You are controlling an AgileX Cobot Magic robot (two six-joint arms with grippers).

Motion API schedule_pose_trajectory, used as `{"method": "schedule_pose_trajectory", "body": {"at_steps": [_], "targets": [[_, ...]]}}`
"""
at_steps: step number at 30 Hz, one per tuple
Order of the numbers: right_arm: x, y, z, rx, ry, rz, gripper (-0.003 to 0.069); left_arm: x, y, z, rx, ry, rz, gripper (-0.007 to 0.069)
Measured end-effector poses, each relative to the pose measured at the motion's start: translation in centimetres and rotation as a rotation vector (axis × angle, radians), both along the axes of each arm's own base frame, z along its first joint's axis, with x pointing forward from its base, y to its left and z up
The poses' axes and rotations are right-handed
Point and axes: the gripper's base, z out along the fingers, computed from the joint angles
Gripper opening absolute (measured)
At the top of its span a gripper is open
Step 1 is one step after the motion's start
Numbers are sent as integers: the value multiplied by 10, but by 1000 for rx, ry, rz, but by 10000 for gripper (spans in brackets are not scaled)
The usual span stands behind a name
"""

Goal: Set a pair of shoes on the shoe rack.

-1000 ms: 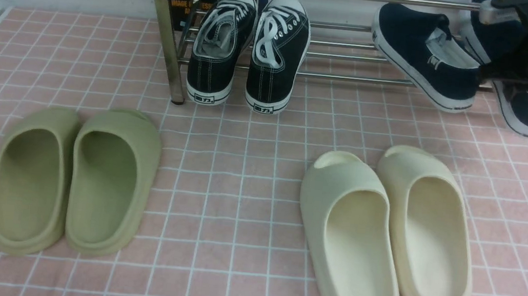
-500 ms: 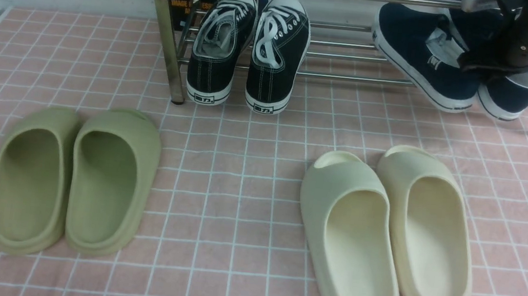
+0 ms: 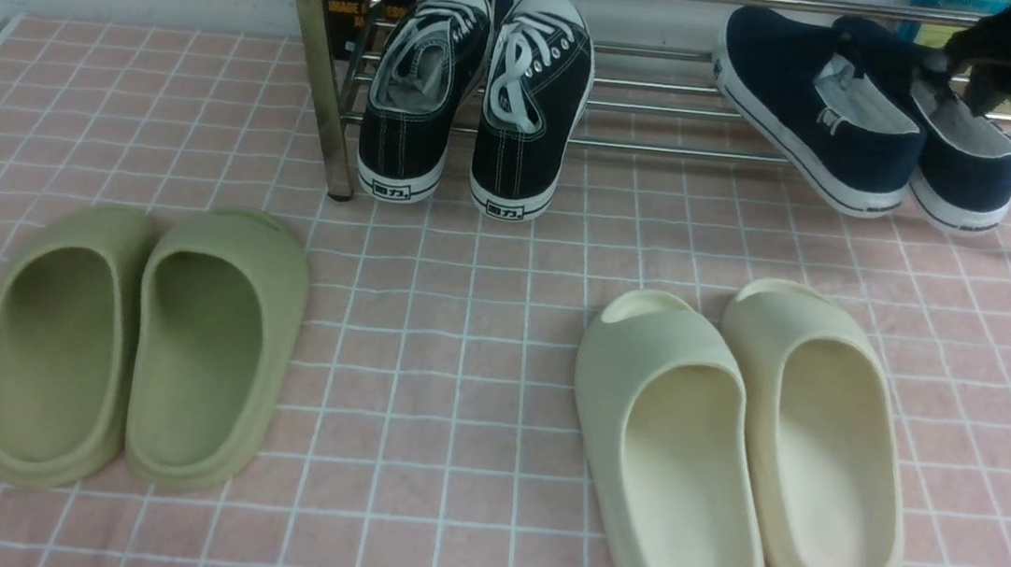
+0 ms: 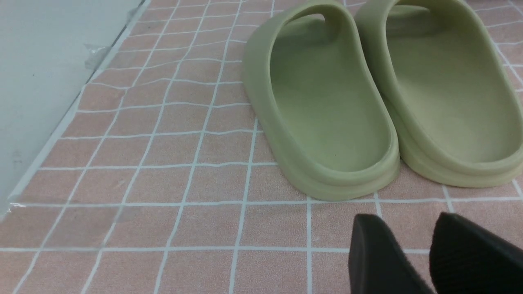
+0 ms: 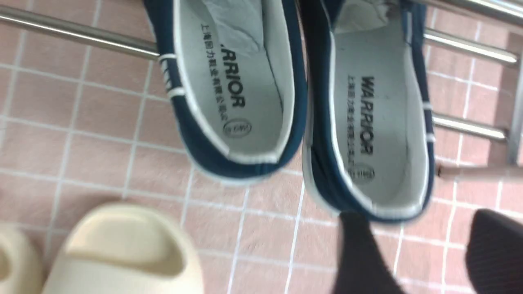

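A pair of navy slip-on shoes (image 3: 807,99) is lying side by side at the right end of the silver shoe rack (image 3: 651,147). Their toes are pointing back and their heels are overhanging the front bar, probably so the bars are cradling the soles. The right gripper (image 5: 416,232) is hovering close above them, jaws apart, gripping nothing. The left gripper (image 4: 408,228) is idling over the table (image 4: 163,183), jaws slightly apart and empty.

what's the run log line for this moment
navy slip-ons: both on shoe rack, side by side | right hand: open, empty, over them | left hand: low by green slides
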Motion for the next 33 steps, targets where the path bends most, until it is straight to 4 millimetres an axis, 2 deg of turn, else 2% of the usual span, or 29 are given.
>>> {"method": "schedule_pose_trajectory", "body": {"at_steps": [2,4,5,6,8,9,10,12,20,22,24,26,28,33], "targets": [[-18,2,12,32,0,-2,252,0,0,0,0,0,0,237],[-40,5,23,77,9,6,143,0,0,0,0,0,0,237],[-45,5,25,86,12,8,121,0,0,0,0,0,0,237],[-67,8,31,119,26,23,39,0,0,0,0,0,0,237],[-98,10,37,151,43,43,-12,0,0,0,0,0,0,237],[-105,10,38,153,47,46,-14,0,0,0,0,0,0,237],[-128,10,40,169,52,53,-18,0,0,0,0,0,0,237],[-159,11,43,187,18,56,-18,0,0,0,0,0,0,237],[-291,6,51,247,-357,52,-18,0,0,0,0,0,0,237],[-306,6,50,249,-401,52,-18,0,0,0,0,0,0,237],[-336,4,44,252,-488,52,-18,0,0,0,0,0,0,237],[-356,2,37,253,-539,46,-18,0,0,0,0,0,0,237],[-364,1,32,244,-551,43,-18,0,0,0,0,0,0,237],[-370,1,25,243,-551,44,-15,0,0,0,0,0,0,237]]}}
